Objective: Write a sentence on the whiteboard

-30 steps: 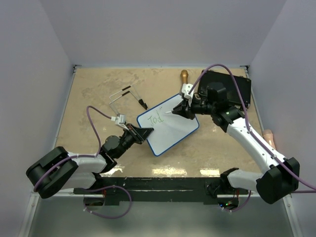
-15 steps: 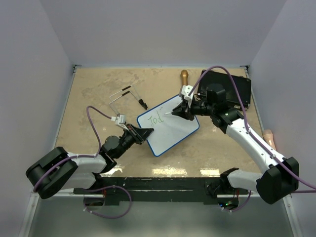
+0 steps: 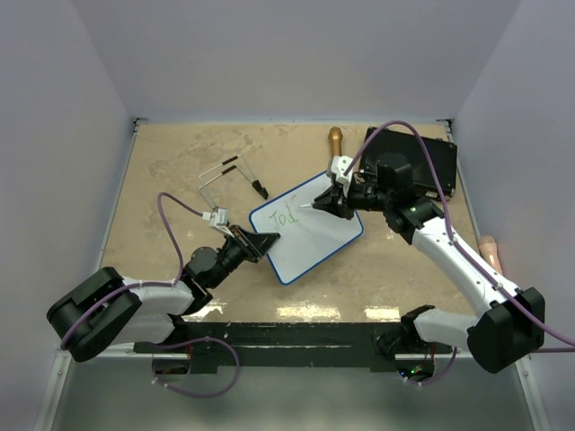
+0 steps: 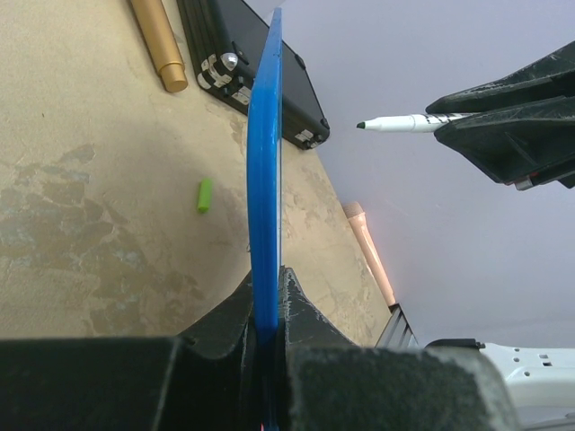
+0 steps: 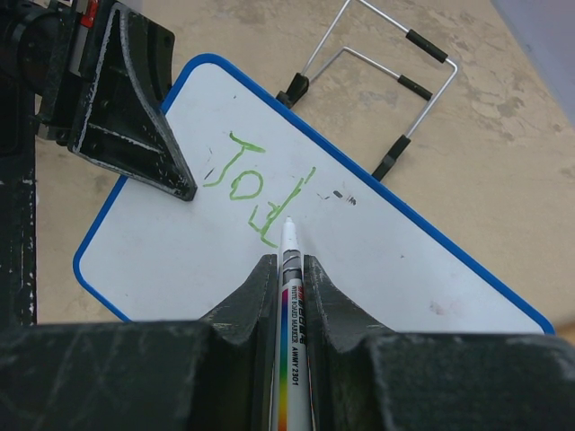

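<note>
The whiteboard [image 3: 310, 235] is a white board with a blue rim, held tilted above the table. My left gripper [image 3: 267, 241] is shut on its near-left edge, and the left wrist view shows the blue rim [image 4: 265, 180] pinched between the jaws. My right gripper [image 3: 325, 203] is shut on a white marker [image 5: 289, 269] with a rainbow stripe. The marker's tip points at the end of green writing [image 5: 252, 184] that reads roughly "Jod". In the left wrist view the marker [image 4: 404, 123] tip stands a little off the board's face.
A black case [image 3: 422, 157] lies at the back right, behind the right arm. A gold cylinder [image 3: 335, 139] lies beside it. A wire stand [image 3: 229, 175] lies left of the board. A green cap [image 4: 205, 195] lies on the table, and a pinkish stick [image 3: 490, 244] lies by the right wall.
The right gripper and marker have barely moved over the board. The left arm and the board have stayed still.
</note>
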Motion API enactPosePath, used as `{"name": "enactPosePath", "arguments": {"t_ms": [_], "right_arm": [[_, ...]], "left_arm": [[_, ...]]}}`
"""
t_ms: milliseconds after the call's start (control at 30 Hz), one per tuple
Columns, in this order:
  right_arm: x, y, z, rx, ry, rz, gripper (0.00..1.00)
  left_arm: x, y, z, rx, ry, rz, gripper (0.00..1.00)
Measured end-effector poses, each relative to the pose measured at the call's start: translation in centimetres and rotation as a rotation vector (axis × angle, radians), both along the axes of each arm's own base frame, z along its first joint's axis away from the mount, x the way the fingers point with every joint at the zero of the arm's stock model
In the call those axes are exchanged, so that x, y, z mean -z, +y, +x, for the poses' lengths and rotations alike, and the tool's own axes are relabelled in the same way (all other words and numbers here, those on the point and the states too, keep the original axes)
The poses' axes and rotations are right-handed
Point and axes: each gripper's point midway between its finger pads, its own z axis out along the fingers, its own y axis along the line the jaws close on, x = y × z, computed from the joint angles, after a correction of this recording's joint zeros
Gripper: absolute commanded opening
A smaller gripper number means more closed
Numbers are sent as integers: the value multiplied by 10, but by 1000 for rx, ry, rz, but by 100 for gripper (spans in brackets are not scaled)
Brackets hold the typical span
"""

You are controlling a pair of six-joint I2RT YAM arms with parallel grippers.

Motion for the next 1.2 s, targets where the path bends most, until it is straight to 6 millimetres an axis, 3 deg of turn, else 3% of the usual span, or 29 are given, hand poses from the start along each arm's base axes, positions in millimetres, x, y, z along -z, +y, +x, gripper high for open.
{"name": "enactPosePath", "arguments": {"t_ms": [400,933,1200], "right_arm": [[0,0,0,0,0,0,0],[15,2,5,20,33,-64,0],[40,14,8,32,80,-121,0]], "left_arm": [[0,0,0,0,0,-1,0],[-1,2,2,-7,12,-14,0],[1,0,0,10,20,-14,0]]}}
